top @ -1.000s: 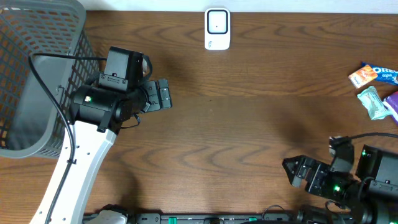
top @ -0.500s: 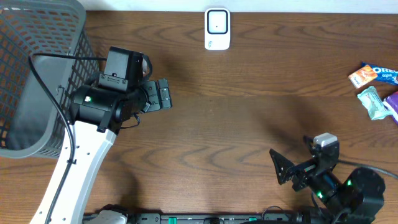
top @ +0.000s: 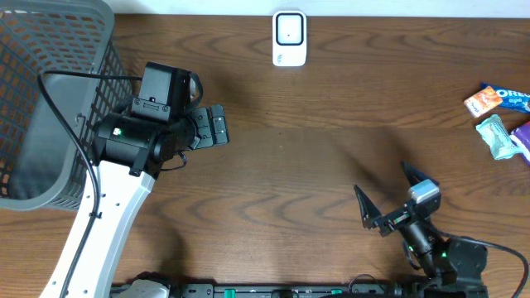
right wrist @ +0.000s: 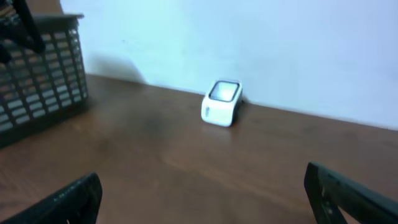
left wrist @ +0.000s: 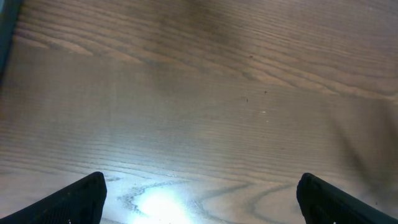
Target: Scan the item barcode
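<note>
A white scanner (top: 289, 38) stands at the table's far edge, centre; the right wrist view shows this scanner (right wrist: 221, 102) ahead against the wall. The items lie at the right edge: an Oreo packet (top: 497, 99), a teal packet (top: 495, 136) and a purple one (top: 523, 139). My right gripper (top: 387, 192) is open and empty near the front right, raised and facing the scanner, well left of the items. In its own view, the right gripper (right wrist: 202, 196) holds nothing. My left gripper (top: 217, 126) is open over bare wood beside the basket. The left gripper (left wrist: 202, 202) holds nothing.
A grey mesh basket (top: 50, 99) fills the far left corner and shows in the right wrist view as the basket (right wrist: 37, 81) at left. A black cable runs from the left arm over the basket rim. A pale wall backs the table.
My right arm has swung in from the front right corner to the left and tipped its gripper up toward the scanner. The left arm has not moved.
</note>
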Controlling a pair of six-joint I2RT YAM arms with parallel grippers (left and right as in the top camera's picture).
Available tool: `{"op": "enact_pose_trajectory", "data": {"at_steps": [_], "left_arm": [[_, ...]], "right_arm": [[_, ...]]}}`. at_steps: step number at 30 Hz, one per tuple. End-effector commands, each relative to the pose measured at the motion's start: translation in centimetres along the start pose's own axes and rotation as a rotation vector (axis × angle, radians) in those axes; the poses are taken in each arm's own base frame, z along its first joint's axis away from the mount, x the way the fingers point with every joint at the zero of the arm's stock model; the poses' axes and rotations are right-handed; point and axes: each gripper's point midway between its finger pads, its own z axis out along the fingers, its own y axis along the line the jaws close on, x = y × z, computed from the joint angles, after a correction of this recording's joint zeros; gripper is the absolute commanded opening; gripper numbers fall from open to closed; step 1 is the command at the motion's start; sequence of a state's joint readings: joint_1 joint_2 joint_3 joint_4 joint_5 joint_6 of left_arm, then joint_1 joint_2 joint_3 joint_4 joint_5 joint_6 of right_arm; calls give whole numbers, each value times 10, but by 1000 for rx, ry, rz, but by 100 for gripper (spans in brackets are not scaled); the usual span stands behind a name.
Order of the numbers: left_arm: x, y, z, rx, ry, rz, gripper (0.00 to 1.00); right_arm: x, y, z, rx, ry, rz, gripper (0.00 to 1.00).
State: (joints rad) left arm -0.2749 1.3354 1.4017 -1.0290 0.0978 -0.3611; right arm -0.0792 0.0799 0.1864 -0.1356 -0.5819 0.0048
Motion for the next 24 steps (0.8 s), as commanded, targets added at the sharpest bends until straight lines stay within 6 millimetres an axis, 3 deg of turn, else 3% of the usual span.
{"op": "enact_pose_trajectory", "data": {"at_steps": [1, 8, 14, 20, 24], "left_arm": [[-2, 4, 1, -17, -1, 12, 98], [-1, 4, 1, -17, -1, 12, 98], [-2, 4, 1, -17, -1, 12, 98], [-2, 4, 1, -17, -1, 12, 98], [-2, 4, 1, -17, -1, 12, 98]], "right_arm": [[-1, -4, 2, 35, -51, -36, 99], [9, -18, 5, 130, -89, -38, 99], [26, -42, 4, 253, -90, 77, 99], [29, -58, -1, 353, -82, 91, 99], [52, -65, -3, 401, 4, 119, 99]]}}
